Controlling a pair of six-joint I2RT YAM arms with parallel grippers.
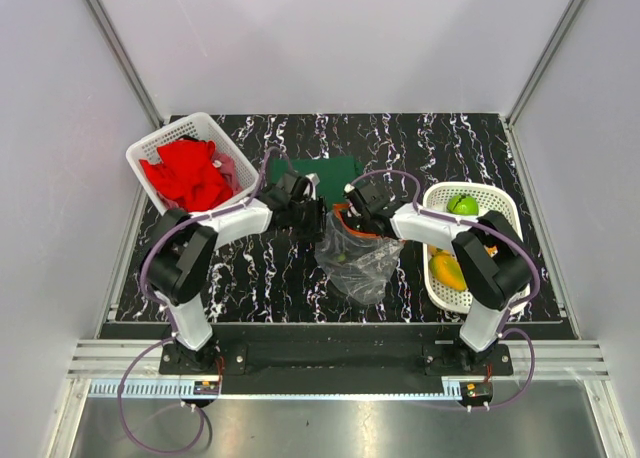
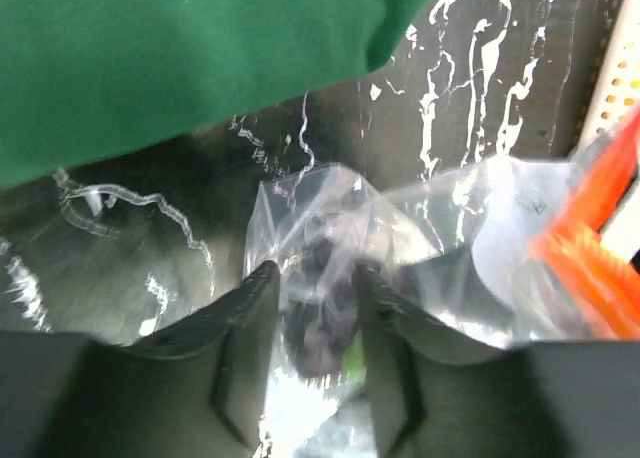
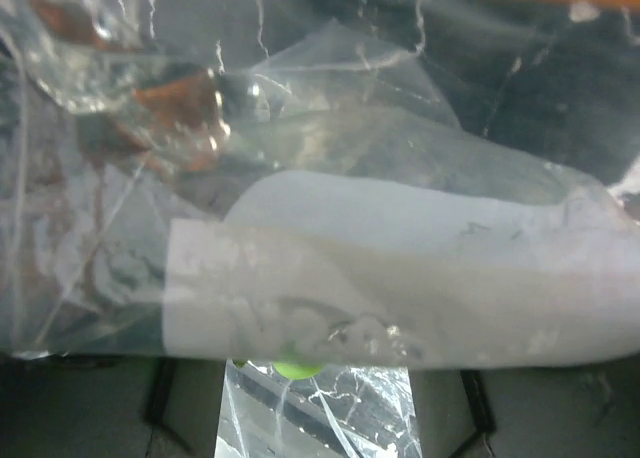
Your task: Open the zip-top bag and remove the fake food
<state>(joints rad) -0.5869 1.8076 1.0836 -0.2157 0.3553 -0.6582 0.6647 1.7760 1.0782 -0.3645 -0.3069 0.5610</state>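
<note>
- The left end effector (image 2: 318, 283) had its two dark fingers (image 2: 245, 318) partly apart. A bunched fold of the clear, crinkly plastic zip-top bag (image 2: 330, 228) filled the gap, and I could not tell whether they pinched the film.
- The right end effector (image 1: 355, 210) sat at the top of the bag, near its orange-red zip strip (image 2: 585, 248). In its own wrist view the plastic lay across the lens and hid the fingertips, so I could not tell whether it was apart or clamped.
- The two end effectors faced each other close together. The bag hung between and below them, its body spread toward the arm bases over the black, white-veined marble-pattern worktop (image 1: 250, 268).
- A small bright green plastic piece of fake food (image 3: 297, 369) showed through the film just under the right end effector. Something dark sat in the fold between the left fingers, too blurred to name.
- A flat dark green cloth (image 2: 180, 58) lay on the worktop just beyond the left end effector.
- On the outer side of the right end effector stood a white perforated plastic basket (image 1: 485, 188). It held a round green plastic fruit (image 1: 462, 205) and a yellow-orange plastic piece (image 1: 448, 271).
- On the outer side of the left end effector stood a second white basket (image 1: 165, 135) holding a crumpled red cloth (image 1: 188, 174).
</note>
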